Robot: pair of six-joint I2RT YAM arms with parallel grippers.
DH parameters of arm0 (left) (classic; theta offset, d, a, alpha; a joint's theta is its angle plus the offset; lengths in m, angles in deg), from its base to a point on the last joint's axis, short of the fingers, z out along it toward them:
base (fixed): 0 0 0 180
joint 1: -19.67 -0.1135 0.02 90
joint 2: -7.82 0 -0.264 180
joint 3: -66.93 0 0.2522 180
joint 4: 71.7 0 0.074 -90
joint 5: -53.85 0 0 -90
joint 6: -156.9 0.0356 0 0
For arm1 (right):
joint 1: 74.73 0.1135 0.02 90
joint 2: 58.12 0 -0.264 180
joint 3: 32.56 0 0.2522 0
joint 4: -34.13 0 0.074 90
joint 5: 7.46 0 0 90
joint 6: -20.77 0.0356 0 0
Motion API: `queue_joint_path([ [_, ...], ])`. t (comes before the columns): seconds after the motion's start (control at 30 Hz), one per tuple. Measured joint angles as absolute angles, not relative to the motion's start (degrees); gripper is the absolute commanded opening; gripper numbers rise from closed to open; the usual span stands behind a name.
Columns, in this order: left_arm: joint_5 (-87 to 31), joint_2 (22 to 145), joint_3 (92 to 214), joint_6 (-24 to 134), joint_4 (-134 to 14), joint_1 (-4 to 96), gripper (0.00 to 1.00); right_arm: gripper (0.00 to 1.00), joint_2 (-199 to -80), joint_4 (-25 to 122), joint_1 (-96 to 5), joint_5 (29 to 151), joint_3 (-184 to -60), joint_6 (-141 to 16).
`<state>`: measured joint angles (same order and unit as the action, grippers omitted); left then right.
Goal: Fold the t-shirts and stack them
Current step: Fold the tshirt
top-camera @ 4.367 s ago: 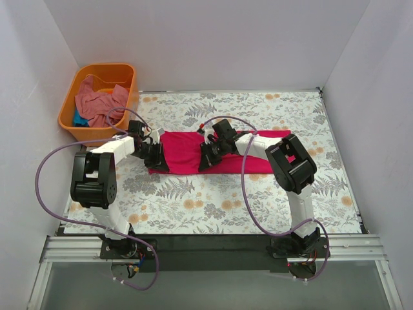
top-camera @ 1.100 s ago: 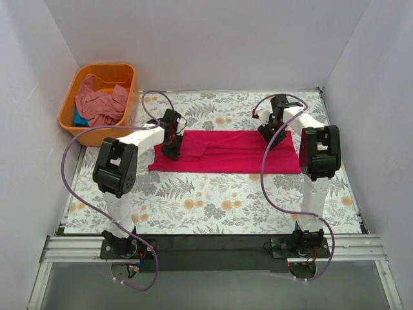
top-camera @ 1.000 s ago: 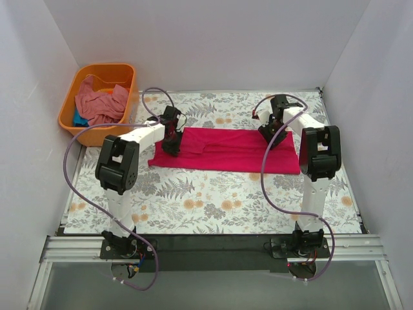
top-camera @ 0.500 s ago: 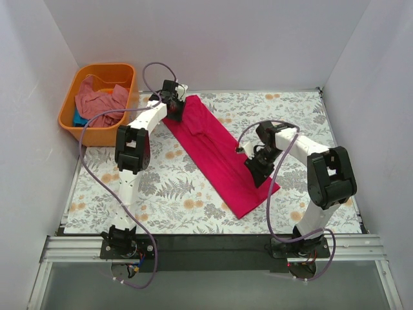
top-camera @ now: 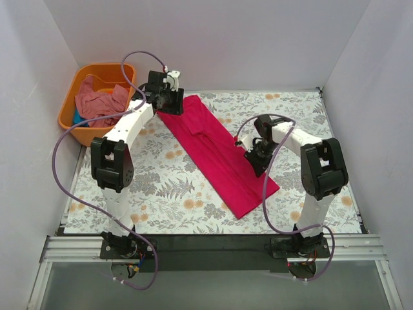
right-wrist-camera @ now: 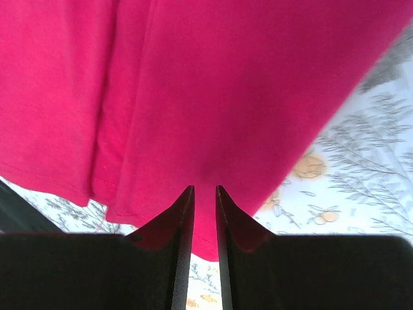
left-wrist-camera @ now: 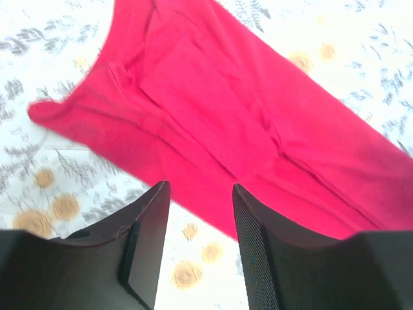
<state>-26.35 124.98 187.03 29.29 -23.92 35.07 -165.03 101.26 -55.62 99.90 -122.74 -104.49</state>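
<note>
– Across the floral tabletop [top-camera: 193, 213], where does your crimson t-shirt [top-camera: 216, 152] lie, and how will it handle?

– It lies flat in one long narrow band, slanting from the far left corner toward the near right. Expect it to be light and limp, quick to crease or to slide on the cloth beneath. The end corners and hems look like your best holds, pinched thin, never the middle.

– And your arms?

– Your left arm [top-camera: 126, 126] is stretched far out to the band's far end, beside the orange tub [top-camera: 74, 131] that holds the salmon t-shirt [top-camera: 97, 103]. Your right arm [top-camera: 290, 137] is bent at the elbow, its wrist low over the band's right edge.

– The fingers?

– Your left fingers [left-wrist-camera: 145, 245] stand spread above the cloth with nothing between them. Your right fingers [right-wrist-camera: 171, 232] are drawn nearly together, a slim gap showing; you cannot tell whether they nip a fold.
</note>
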Motion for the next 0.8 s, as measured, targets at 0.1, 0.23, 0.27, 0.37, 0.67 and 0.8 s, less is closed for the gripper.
queue_joint_path([
  [0.1,-25.2,122.1,183.6,28.5,-23.7,35.0,0.43,0.24,-164.8,99.8,-54.4,97.4,-118.3,-105.5],
  [0.23,-24.7,121.5,180.4,27.4,-23.4,35.0,0.41,0.23,-162.2,98.1,-51.9,95.1,-112.7,-106.0],
  [0.27,-24.7,121.5,179.5,27.1,-23.2,35.0,0.41,0.23,-161.1,97.3,-51.0,94.6,-111.3,-106.0],
  [0.37,-24.7,121.5,177.2,26.2,-22.2,35.0,0.40,0.24,-157.3,95.7,-46.9,93.4,-106.6,-105.5],
  [0.67,-21.7,124.8,176.9,25.0,-20.3,35.2,0.38,0.29,-152.6,96.0,-18.2,97.9,-101.8,-101.0],
  [0.8,-19.9,128.6,177.6,25.1,-19.8,35.8,0.37,0.33,-155.5,97.5,-14.3,102.1,-106.8,-99.8],
])
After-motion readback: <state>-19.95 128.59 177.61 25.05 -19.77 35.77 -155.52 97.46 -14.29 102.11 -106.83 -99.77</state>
